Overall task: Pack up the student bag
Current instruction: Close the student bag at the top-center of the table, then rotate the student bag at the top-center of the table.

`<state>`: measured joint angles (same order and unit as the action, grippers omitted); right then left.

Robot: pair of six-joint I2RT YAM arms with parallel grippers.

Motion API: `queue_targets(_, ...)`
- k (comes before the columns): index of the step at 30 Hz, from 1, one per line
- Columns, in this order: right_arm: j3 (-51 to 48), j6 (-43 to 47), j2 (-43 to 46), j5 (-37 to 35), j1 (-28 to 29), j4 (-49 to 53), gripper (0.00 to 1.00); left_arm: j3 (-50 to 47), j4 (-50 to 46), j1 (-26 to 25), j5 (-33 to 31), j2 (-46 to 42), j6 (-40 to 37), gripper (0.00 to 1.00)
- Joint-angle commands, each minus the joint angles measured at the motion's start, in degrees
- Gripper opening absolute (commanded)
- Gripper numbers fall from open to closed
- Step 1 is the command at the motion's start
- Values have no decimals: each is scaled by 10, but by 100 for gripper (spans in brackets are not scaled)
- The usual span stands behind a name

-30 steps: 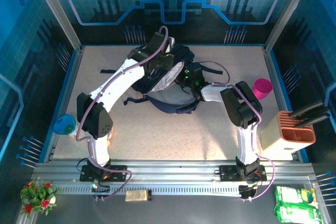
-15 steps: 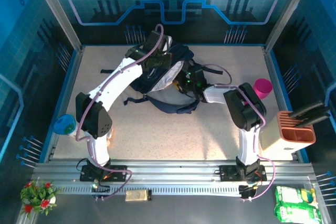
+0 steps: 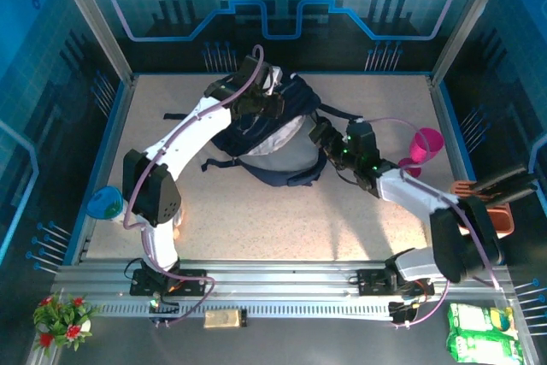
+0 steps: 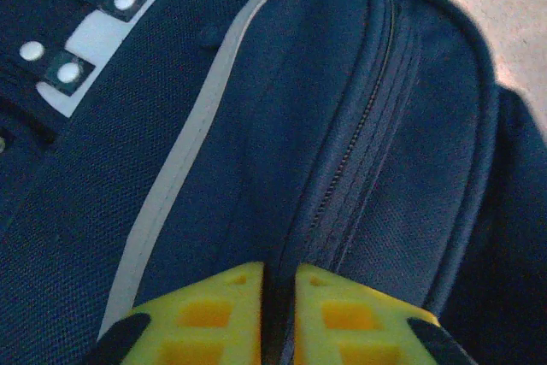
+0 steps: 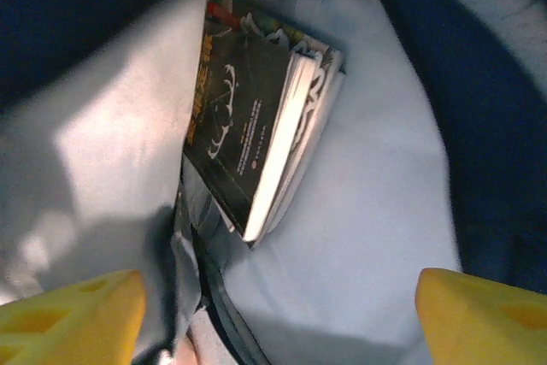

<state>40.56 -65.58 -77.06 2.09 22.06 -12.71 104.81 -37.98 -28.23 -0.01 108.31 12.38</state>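
The student bag, navy with thin white stripes, lies at the back middle of the table, its mouth held open onto a pale grey lining. My left gripper is shut on a fold of the bag's navy fabric beside a zipper, the yellow fingers almost touching. A dark-covered book with more books behind it sits inside against the lining. My right gripper hovers at the bag's right rim, open wide with nothing between its fingers.
A pink cup stands at the right, close to the right arm. An orange and beige knife block sits at the right edge. A blue-lidded tub stands at the left edge. Black straps trail left of the bag.
The right arm has drawn back out of the bag toward the right, its elbow swinging out to the near right. The left gripper keeps its hold on the flap.
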Motion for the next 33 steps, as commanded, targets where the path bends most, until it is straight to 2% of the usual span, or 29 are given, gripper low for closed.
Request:
queue_targets(1,-22,55,70,-99,-1,80,89,-9,29,2,47,-30,42,24)
queue_targets(5,-27,95,118,-134,5,107,93,-39,27,10,43,-52,62,43)
queue_targets(7,-21,111,126,-144,8,122,97,-70,35,22,35,-69,81,50)
queue_targets(11,5,139,119,-141,10,153,100,-184,76,70,35,-122,150,58)
queue_targets(14,7,144,108,-122,12,138,100,-282,114,116,37,-166,208,63)
queue_targets(19,10,137,79,-89,13,106,100,-420,185,203,76,-212,292,65)
queue_targets(23,11,121,55,-65,13,83,100,-481,247,259,133,-203,339,65)
queue_targets(29,12,105,34,-41,14,60,100,-478,283,281,151,-136,340,63)
queue_targets(33,13,99,30,-37,14,59,100,-465,298,281,137,-98,313,60)
